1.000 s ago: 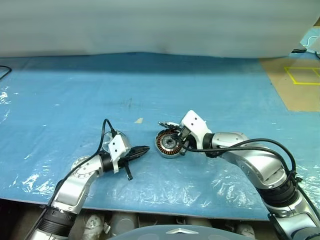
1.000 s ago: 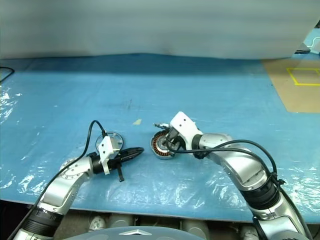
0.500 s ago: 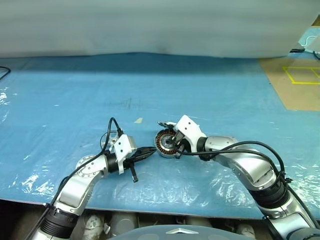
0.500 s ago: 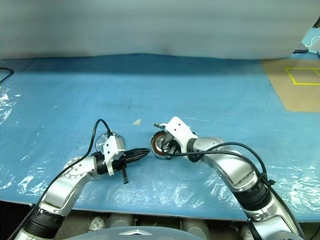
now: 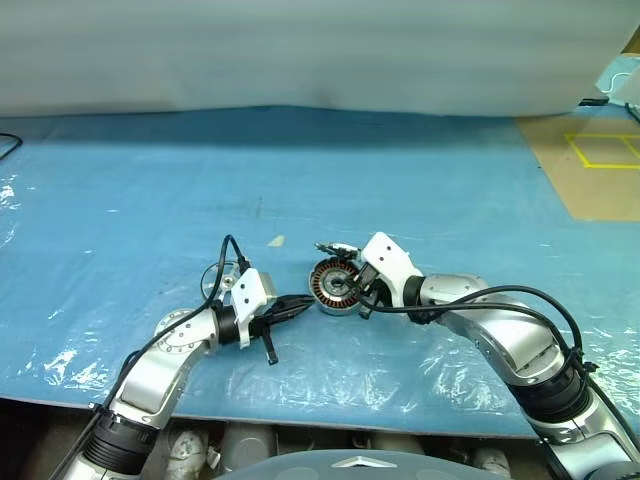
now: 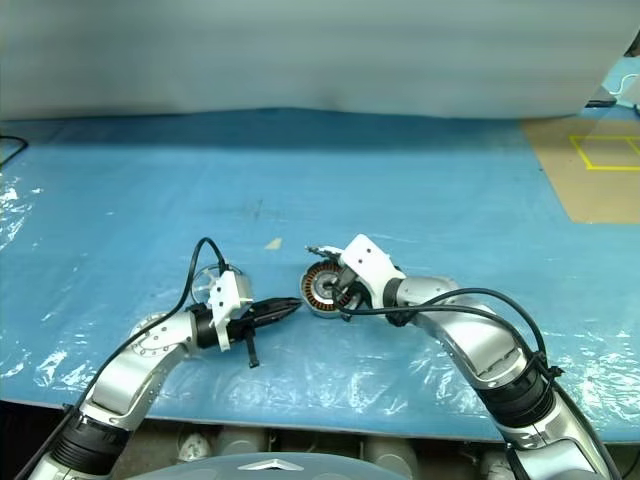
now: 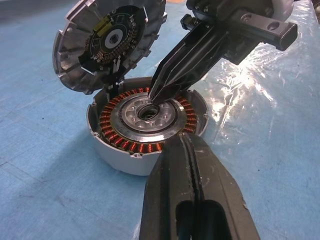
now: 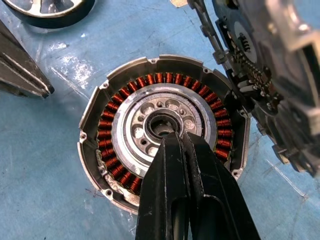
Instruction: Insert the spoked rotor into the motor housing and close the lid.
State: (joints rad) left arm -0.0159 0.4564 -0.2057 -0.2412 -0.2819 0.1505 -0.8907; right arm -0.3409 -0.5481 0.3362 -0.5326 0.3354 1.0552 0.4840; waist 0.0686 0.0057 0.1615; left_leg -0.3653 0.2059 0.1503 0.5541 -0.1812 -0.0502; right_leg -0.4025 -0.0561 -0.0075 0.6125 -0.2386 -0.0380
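The motor housing (image 5: 330, 290) lies on the blue sheet with its copper windings and silver hub (image 8: 162, 125) showing. Its lid (image 7: 107, 42) stands raised at the far edge, ribbed inner face towards me. My right gripper (image 8: 175, 136) is shut, its tip resting on the hub's centre hole; it comes in from the right (image 5: 352, 291). My left gripper (image 5: 306, 300) is shut and empty, pointing at the housing's left wall (image 7: 186, 141) from just beside it. The spoked rotor (image 8: 47, 7) lies behind the left wrist (image 6: 207, 283), partly hidden.
A wrinkled blue plastic sheet (image 5: 420, 200) covers the table. A small tape scrap (image 5: 278, 241) lies behind the housing. A brown surface with yellow tape (image 5: 600, 160) is at the back right. The table's front edge (image 5: 330, 425) runs close below both arms.
My left gripper has edged a little to the right, closer to the housing. The right gripper stays on the hub, and the lid stays raised.
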